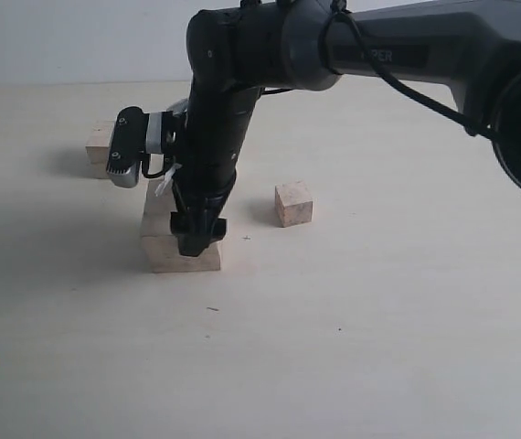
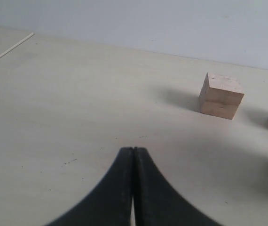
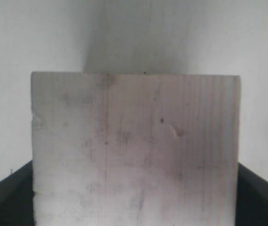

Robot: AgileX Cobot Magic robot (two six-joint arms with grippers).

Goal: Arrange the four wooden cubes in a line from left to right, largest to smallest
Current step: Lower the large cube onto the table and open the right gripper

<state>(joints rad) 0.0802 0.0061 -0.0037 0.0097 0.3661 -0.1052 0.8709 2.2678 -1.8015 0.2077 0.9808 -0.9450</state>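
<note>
Right wrist view: right gripper (image 3: 134, 202) jaws wide, clamped on largest cube (image 3: 134, 141) between them; left gripper (image 2: 133, 157) jaws pressed together, empty, smaller cube (image 2: 221, 96) ahead, well clear.

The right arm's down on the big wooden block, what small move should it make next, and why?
Probably nudge the big block slightly left and back, then open the right gripper. Its fingers flank both sides, the block sits on the table, and the jaws are already closed on it; another block lies farther left in the exterior view.
</note>
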